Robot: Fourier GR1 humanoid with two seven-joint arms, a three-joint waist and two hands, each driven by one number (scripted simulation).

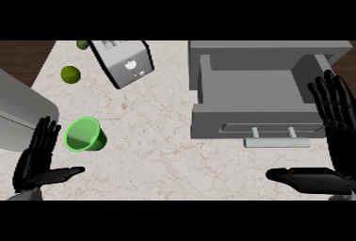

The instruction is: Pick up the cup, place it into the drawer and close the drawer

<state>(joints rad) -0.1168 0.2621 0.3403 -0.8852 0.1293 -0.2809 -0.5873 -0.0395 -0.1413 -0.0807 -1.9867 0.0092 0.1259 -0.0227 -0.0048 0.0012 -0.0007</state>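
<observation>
Item 1, cup (84,134): green, open mouth turned up toward us. We find it on the counter (160,146) at the left side, well apart from the drawer and outside it.

Item 2, drawer (208,122): grey, pulled out from its grey housing (271,47) at the upper right. We see a bare grey floor inside. Its front wall carries a pale bar handle (277,133) on two short posts, facing the lower edge of the view.

Item 3, left hand (33,169): black, at the lower left. We note the fingers straight and spread, pointing up the view, with the thumb stretched out to the right; it holds nothing. Its fingertips lie just beside the cup's left rim, and we cannot tell whether they touch it.

Item 4, right hand (339,164): black, at the right edge. The fingers are straight and wide, reaching up alongside the drawer's right wall, and the thumb points left below the handle. It holds nothing.

Item 5, lime (70,74): round and green, on the counter above the cup.

Item 6, second green fruit (83,44): at the counter's far edge, only partly seen.

Item 7, grey slab-shaped box (125,61): tilted, with white markings on its face, between the lime and the drawer.

Item 8, large grey block (21,113): at the left edge, above the left hand
</observation>
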